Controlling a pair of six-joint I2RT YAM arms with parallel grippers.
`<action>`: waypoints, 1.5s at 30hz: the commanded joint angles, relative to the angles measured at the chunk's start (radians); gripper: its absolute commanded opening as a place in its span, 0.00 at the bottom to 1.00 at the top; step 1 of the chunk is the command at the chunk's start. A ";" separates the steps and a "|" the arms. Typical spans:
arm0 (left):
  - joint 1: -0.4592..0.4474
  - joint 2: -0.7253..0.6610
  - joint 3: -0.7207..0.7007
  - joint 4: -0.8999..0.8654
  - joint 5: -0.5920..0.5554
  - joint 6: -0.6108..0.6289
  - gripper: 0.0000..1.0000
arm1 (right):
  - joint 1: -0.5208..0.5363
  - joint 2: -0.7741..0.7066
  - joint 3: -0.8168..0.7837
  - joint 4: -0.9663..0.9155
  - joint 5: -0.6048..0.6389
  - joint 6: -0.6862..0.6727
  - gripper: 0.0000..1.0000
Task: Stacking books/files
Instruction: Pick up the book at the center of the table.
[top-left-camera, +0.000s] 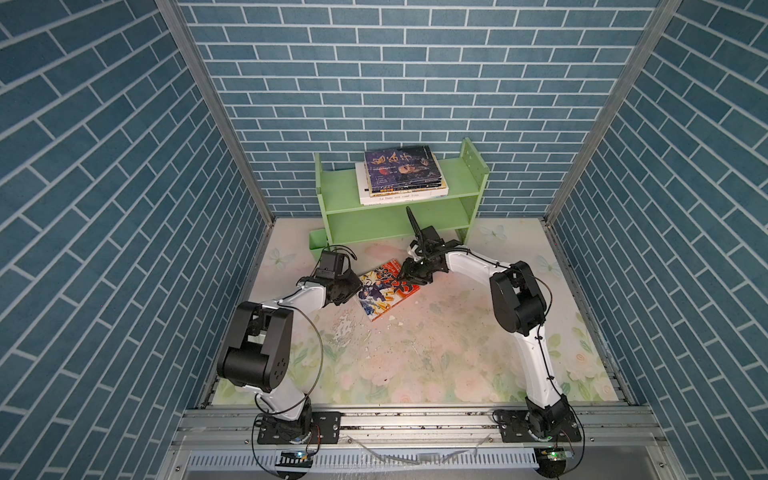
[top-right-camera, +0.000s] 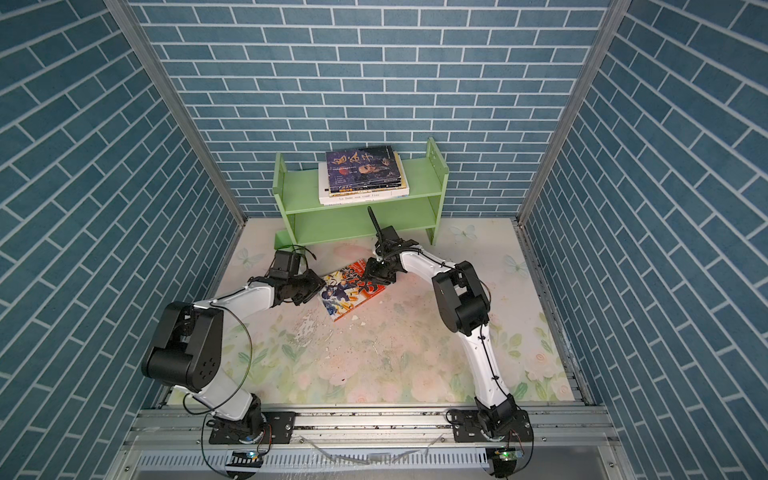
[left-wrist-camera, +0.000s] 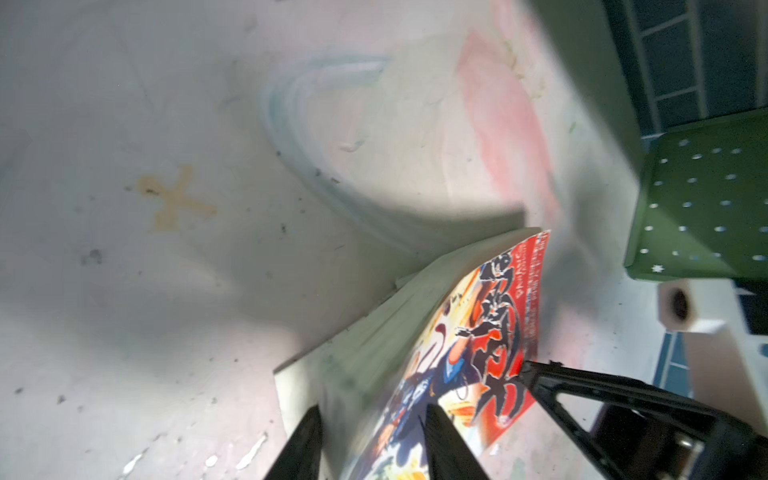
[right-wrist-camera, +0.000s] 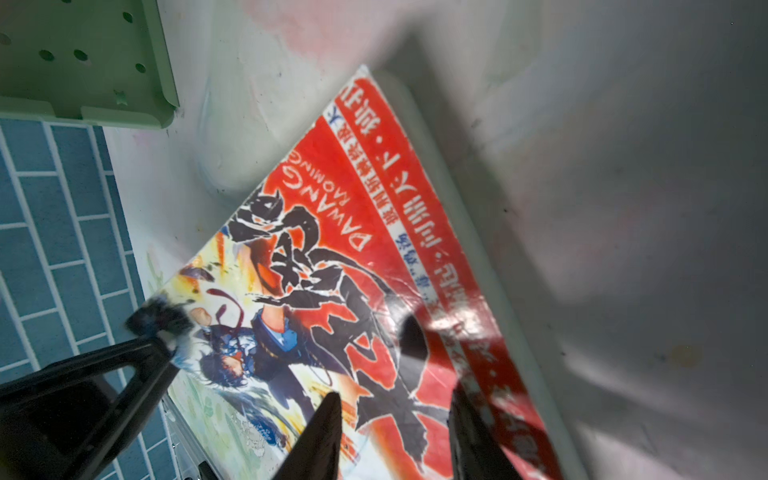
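A red comic (top-left-camera: 386, 293) (top-right-camera: 351, 293) lies askew on the flowered mat between my two arms. My left gripper (top-left-camera: 357, 291) (top-right-camera: 322, 287) is at its left edge. In the left wrist view, my left gripper (left-wrist-camera: 372, 409) has one finger against the white page block and one on the cover, closing on the red comic (left-wrist-camera: 490, 340). My right gripper (top-left-camera: 405, 272) (top-right-camera: 370, 270) is over the far right corner. In the right wrist view, my right gripper (right-wrist-camera: 395, 392) is open, with both tips above the red comic's cover (right-wrist-camera: 332, 249). Several other books (top-left-camera: 401, 172) (top-right-camera: 361, 170) lie stacked flat, a dark purple one on top.
The stack rests on the upper board of a light green shelf (top-left-camera: 340, 195) (top-right-camera: 299, 191) against the back wall. Blue brick walls close in three sides. Paint flakes (top-left-camera: 345, 328) are scattered on the mat in front of the comic.
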 joint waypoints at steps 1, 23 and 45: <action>-0.033 -0.032 0.012 0.100 0.065 -0.004 0.36 | 0.008 0.069 -0.008 -0.107 -0.002 -0.029 0.43; -0.031 0.041 0.013 0.056 0.114 0.188 0.00 | -0.030 0.067 -0.009 -0.159 -0.006 0.000 0.47; -0.098 -0.033 0.281 -0.153 0.241 -0.190 0.00 | -0.187 -0.543 -0.889 0.895 -0.050 0.698 0.87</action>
